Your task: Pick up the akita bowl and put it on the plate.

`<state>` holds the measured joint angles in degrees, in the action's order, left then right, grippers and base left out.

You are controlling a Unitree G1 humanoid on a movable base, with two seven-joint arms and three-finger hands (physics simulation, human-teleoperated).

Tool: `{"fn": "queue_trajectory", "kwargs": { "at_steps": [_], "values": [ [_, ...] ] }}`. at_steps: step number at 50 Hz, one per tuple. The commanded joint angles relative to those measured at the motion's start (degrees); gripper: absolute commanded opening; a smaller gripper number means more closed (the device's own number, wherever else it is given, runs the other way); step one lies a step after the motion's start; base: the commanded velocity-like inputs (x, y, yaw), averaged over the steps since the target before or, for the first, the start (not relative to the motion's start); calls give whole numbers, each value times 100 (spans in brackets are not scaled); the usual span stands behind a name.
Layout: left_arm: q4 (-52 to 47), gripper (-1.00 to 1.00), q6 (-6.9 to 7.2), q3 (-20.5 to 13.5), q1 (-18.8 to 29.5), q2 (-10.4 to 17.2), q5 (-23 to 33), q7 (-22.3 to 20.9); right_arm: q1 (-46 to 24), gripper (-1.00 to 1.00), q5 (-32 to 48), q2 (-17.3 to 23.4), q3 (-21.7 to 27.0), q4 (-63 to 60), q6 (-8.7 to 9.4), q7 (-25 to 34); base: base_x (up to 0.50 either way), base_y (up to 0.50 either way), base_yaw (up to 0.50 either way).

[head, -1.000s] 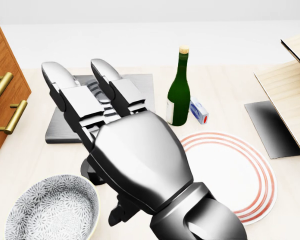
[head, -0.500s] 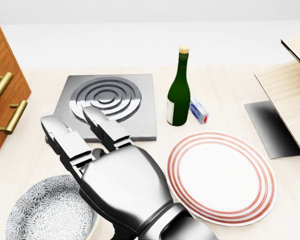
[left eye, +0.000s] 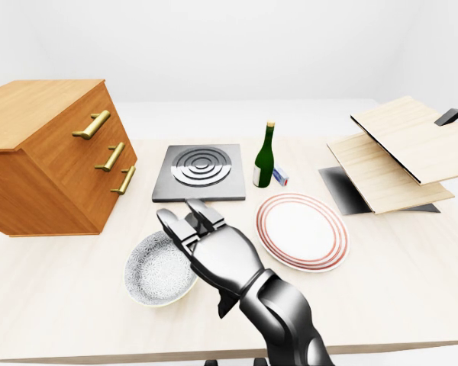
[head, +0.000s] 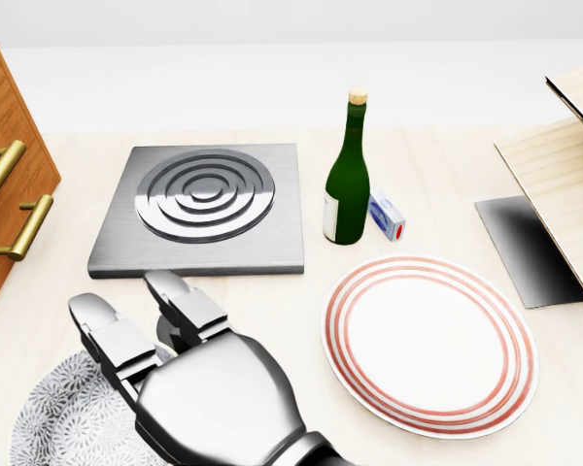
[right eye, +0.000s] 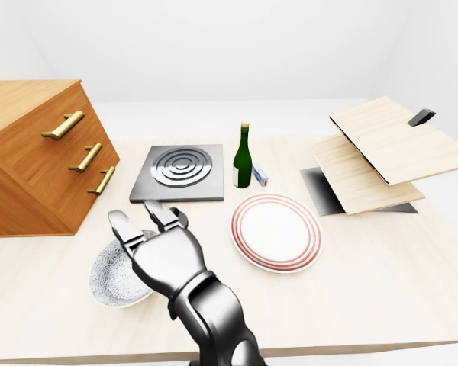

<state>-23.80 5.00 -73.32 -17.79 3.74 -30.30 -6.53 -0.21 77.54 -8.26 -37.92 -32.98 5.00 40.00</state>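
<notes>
One right hand, fingers spread wide, hangs over the round akita bowl, which sits mouth-up near the plate.

Left-eye view: bowl lower left on surface, plate to its right, robot hand between them, overlapping the bowl. Above: burner, bottle, box. Drawers far left.

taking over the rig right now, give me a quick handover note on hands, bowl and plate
Right hand: open, fingers extended over the right rim of the akita bowl, not closed on it. Left hand: not in view.
The bowl lies left of the plate in the left-eye view, apart from it; the plate is bare.
Done: nothing lifted yet.
Left: grasp bowl, lift, set it on the plate.
</notes>
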Motion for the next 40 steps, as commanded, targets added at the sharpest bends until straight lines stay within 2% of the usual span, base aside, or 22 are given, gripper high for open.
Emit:
{"fn": "queue_trajectory", "kwargs": {
  "at_steps": [1, 28, 40],
  "values": [
    [-1, 100, 0, 1, 2, 0, 11, -22, 133, 100, 108, 82, -198, 168, 0, 0, 0, 0, 0],
    [-2, 100, 0, 2, 1, 1, 12, -33, 138, 100, 159, 141, -151, 646, -180, 0, 0, 0, 0],
    [-3, 100, 0, 1, 2, 1, 9, -41, 25, 100, 454, -178, -456, 686, -49, 0, 0, 0, 0]
  ]
}}
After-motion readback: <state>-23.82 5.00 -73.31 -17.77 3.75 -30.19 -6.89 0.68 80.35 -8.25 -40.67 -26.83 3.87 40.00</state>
